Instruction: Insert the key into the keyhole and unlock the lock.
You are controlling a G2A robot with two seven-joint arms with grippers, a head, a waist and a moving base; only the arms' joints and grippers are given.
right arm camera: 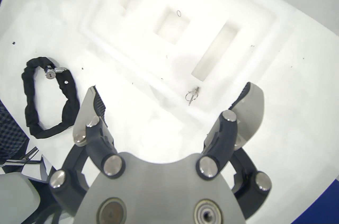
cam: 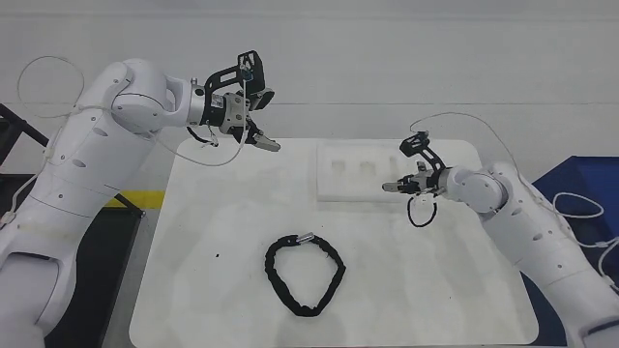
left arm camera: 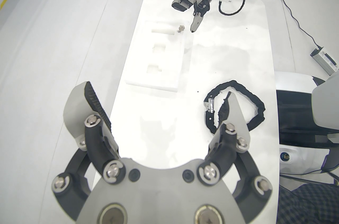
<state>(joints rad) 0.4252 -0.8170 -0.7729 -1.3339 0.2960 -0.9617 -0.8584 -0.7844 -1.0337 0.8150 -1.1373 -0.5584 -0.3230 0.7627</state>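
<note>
Right gripper (right arm camera: 170,88) held wide open above right end of foam block (right arm camera: 148,55), nothing gripped. Key (right arm camera: 192,95), with ring attached, laid on foam just beside long slot (right arm camera: 214,51), ahead of fingertips and not touched by them; blade detail too small to be made out. Left gripper (left arm camera: 159,92) spread wide, empty, raised at far edge of table (cam: 213,251), left side. Chain lock (right arm camera: 31,92) laid in loop on near middle of table, well apart from key. Keyhole seen at end of metal cylinder (right arm camera: 50,73). In left wrist view, part of chain hidden behind one finger (left arm camera: 233,113).
</note>
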